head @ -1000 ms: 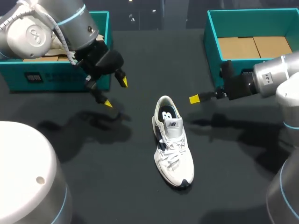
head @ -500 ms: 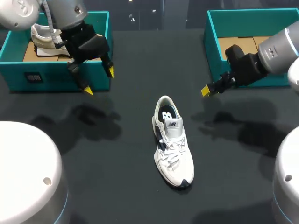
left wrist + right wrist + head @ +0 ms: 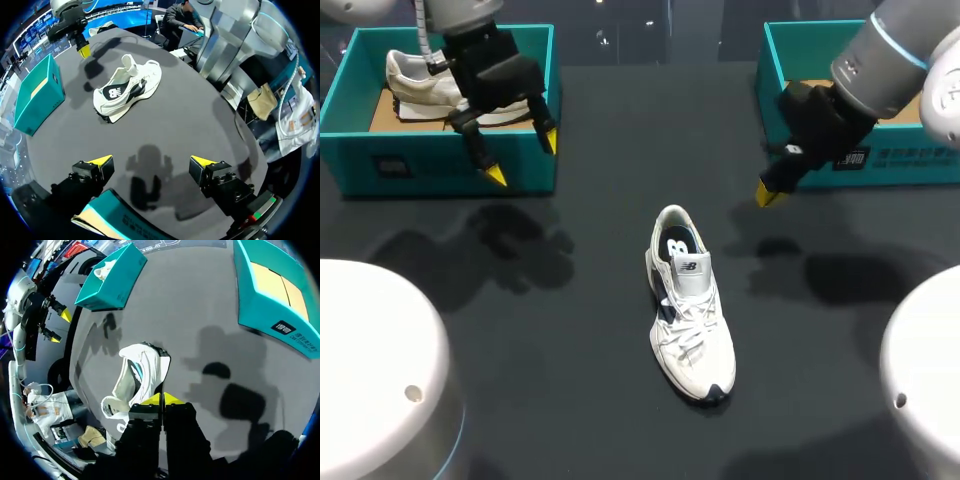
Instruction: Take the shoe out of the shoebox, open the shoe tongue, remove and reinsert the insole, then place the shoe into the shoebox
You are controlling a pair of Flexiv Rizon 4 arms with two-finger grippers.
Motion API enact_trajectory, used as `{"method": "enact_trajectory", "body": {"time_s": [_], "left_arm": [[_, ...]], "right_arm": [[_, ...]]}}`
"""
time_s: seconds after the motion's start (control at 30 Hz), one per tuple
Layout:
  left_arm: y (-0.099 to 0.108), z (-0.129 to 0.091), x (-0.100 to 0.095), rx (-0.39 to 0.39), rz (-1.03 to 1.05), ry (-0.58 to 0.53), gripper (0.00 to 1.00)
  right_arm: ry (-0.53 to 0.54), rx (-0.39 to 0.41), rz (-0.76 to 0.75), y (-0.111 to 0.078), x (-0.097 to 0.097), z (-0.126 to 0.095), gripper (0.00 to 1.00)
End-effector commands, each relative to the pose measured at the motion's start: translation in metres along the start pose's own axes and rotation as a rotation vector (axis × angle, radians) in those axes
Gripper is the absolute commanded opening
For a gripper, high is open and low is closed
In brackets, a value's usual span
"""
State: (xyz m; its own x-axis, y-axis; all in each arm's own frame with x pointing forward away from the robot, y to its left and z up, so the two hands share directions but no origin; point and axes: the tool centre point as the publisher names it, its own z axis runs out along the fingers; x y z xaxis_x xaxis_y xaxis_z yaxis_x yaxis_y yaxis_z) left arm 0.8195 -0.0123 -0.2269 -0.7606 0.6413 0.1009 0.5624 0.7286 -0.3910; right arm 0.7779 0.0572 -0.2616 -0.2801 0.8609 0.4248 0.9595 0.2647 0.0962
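A white sneaker with dark trim lies alone in the middle of the dark table, heel toward the boxes and tongue raised. It shows again ahead of my left gripper and just ahead of my right gripper. My left gripper hangs open and empty over the front wall of the left shoebox, its yellow tips wide apart. My right gripper hangs in the air beside the right shoebox, shut with nothing between its tips.
The left teal shoebox holds a second white shoe. The right teal shoebox shows only its cardboard floor. Both boxes stand along the table's far edge, with dark tabletop around the sneaker.
Both arms have drawn back from the sneaker toward the far edge, the left to its box, the right up beside its box. The right gripper's tips have come together.
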Motion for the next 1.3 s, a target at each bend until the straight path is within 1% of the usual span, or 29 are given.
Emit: {"method": "enact_trajectory", "body": {"time_s": [0.03,0.43,0.47,0.53,0.57,0.63,0.7,0.77,0.83,0.87,1.23,1.3], "left_arm": [[0.0,0.0,0.001,-0.002,0.0,-0.002,1.0],[0.0,0.0,0.001,-0.002,0.0,-0.002,1.0],[0.0,0.0,0.001,-0.002,0.0,-0.002,1.0],[0.0,0.0,0.001,-0.002,0.0,-0.002,1.0],[0.0,0.0,0.001,-0.002,0.0,-0.002,1.0],[0.0,0.0,0.001,-0.002,0.0,-0.002,1.0],[0.0,0.0,0.001,-0.002,0.0,-0.002,1.0],[0.0,0.0,0.001,-0.002,0.0,-0.002,1.0],[0.0,0.0,0.001,-0.002,0.0,-0.002,1.0],[0.0,0.0,0.001,-0.002,0.0,-0.002,1.0],[0.0,0.0,0.001,-0.002,0.0,-0.002,1.0],[0.0,0.0,0.001,-0.002,0.0,-0.002,1.0]], "right_arm": [[-0.351,-0.169,0.033,-0.014,0.015,-0.005,0.0],[-0.351,-0.169,0.033,-0.014,0.015,-0.005,0.0],[-0.372,-0.168,0.051,-0.01,0.02,0.001,0.0],[-0.372,-0.183,0.054,-0.007,0.031,0.01,0.0],[-0.423,-0.186,0.077,-0.005,0.036,0.014,0.0],[-0.439,-0.193,0.086,-0.003,0.044,0.021,0.0],[-0.494,-0.197,0.122,-0.003,0.051,0.026,0.0],[-0.509,-0.219,0.137,-0.004,0.057,0.029,0.0],[-0.552,-0.23,0.166,-0.004,0.061,0.031,0.0],[-0.558,-0.249,0.181,-0.005,0.064,0.031,0.0],[-0.558,-0.249,0.181,-0.005,0.064,0.031,0.0],[-0.567,-0.257,0.161,-0.004,0.067,0.039,0.0]]}}
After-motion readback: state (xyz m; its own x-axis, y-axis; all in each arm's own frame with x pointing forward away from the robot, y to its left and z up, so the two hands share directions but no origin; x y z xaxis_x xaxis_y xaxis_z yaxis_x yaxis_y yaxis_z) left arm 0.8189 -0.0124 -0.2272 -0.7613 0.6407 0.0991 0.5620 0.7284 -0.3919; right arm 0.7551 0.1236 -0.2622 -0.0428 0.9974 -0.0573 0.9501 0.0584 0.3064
